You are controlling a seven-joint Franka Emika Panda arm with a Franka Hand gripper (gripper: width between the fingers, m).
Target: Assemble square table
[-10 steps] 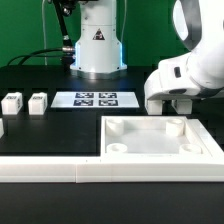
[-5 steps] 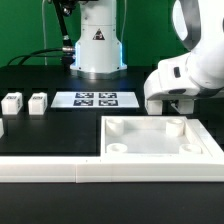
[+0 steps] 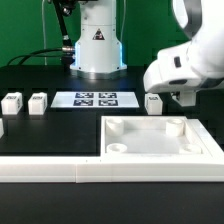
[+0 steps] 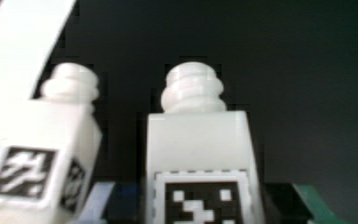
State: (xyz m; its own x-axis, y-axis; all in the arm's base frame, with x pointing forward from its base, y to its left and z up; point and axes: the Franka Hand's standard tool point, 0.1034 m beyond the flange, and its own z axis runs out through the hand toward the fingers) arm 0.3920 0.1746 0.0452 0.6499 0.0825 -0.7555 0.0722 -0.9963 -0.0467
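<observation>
White leg (image 4: pixel 202 150) gripped between partly closed jaws.

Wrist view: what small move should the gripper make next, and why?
Probably lift straight up: the gripper seems closed on a leg, a second leg sits close beside it, and the tabletop has corner sockets that look empty.

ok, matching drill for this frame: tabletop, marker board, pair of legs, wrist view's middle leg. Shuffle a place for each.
1 tabletop
2 marker board
3 pair of legs
4 middle leg

A between the jaws
B exterior view's left
C front, exterior view's right
D centre, before the robot base

Pairs: 1-C, 2-D, 3-B, 4-A
</observation>
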